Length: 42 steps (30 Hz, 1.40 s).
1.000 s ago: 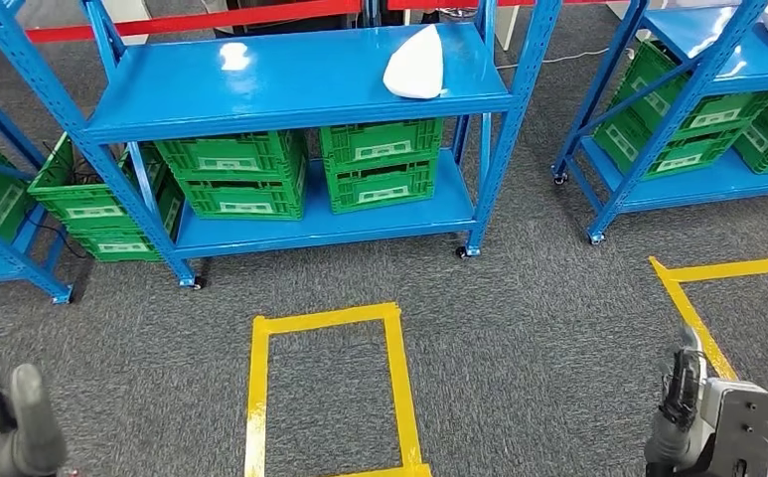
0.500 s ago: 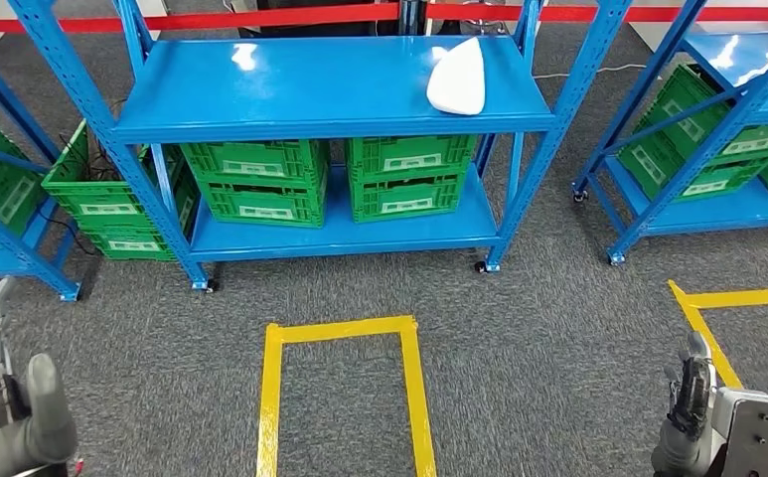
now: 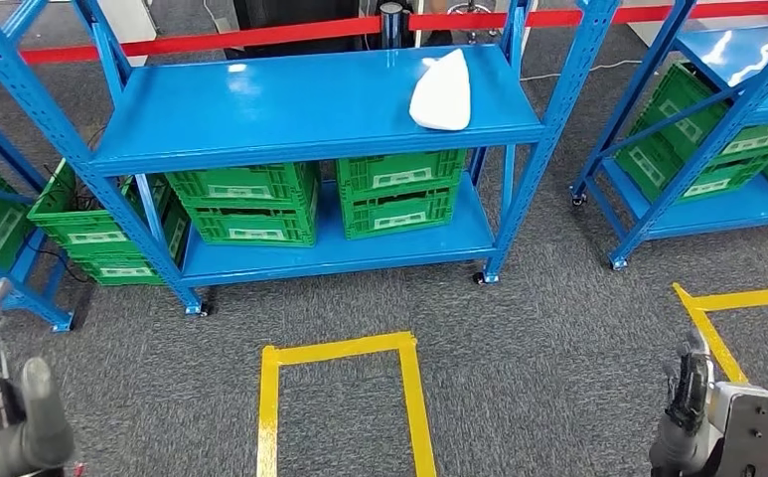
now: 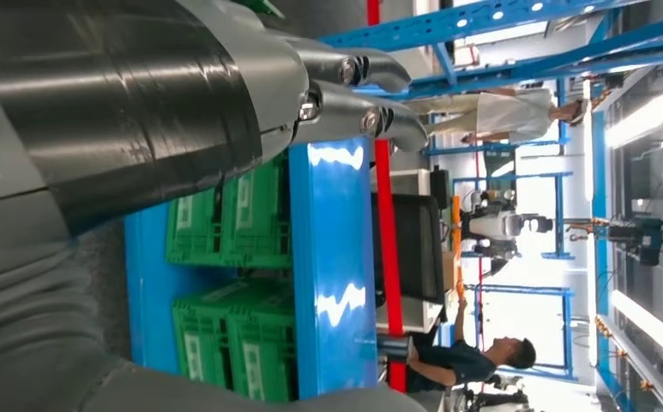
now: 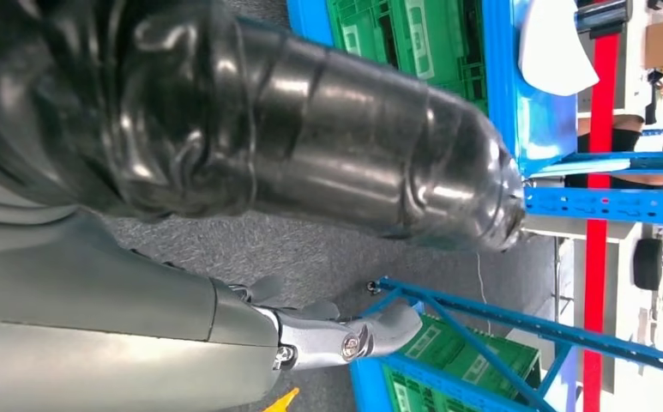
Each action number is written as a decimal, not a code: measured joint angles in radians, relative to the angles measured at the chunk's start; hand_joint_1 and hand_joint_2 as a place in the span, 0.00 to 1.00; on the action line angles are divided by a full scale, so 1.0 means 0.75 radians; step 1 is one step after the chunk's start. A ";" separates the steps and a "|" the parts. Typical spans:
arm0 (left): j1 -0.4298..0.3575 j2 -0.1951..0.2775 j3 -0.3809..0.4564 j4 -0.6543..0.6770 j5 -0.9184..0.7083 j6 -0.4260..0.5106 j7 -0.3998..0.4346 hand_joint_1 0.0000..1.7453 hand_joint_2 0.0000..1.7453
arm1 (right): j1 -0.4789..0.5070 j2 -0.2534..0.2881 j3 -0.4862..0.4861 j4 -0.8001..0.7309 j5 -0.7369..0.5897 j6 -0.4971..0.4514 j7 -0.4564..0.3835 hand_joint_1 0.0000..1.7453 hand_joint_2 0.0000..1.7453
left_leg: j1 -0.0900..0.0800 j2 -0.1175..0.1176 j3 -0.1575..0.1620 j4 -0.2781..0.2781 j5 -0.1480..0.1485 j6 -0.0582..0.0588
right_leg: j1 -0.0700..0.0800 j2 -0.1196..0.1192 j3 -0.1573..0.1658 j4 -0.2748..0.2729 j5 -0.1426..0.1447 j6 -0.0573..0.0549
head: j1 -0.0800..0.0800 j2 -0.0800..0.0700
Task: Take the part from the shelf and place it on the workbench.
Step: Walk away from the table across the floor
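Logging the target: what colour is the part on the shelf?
White part, clearest in the head view.

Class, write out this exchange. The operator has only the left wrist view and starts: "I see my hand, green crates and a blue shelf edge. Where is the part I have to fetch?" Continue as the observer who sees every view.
Observer: A white part lies on the top shelf, near its right end.
Operator: Is my other hand free for it?
Observer: Yes, the right hand holds nothing and hangs low on the right, above the carpet.
Operator: Anything on the floor ahead?
Observer: A yellow tape rectangle is marked on the carpet in front of the shelf.
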 joint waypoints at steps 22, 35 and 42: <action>-0.002 0.000 0.001 0.004 0.000 -0.005 0.007 0.00 0.00 | -0.001 -0.002 0.011 0.010 0.001 -0.002 0.005 0.00 0.00 | 0.000 -0.001 0.191 -0.248 0.085 0.012 | -0.011 -0.020 -0.079 0.076 -0.040 0.059 | 0.047 0.000; 0.003 0.000 -0.002 0.004 0.002 -0.005 -0.009 0.00 0.00 | -0.002 -0.001 0.013 0.016 0.000 0.001 -0.009 0.00 0.00 | -0.048 -0.002 -0.005 -0.185 0.187 0.078 | 0.016 -0.004 0.049 0.042 -0.106 0.019 | -0.031 0.000; 0.001 -0.002 -0.002 0.003 0.002 -0.005 -0.011 0.00 0.00 | -0.007 -0.001 0.015 0.021 0.001 0.000 -0.011 0.00 0.00 | -0.033 -0.006 0.126 -0.303 0.192 0.097 | 0.006 -0.006 -0.016 0.226 -0.159 0.075 | -0.022 0.000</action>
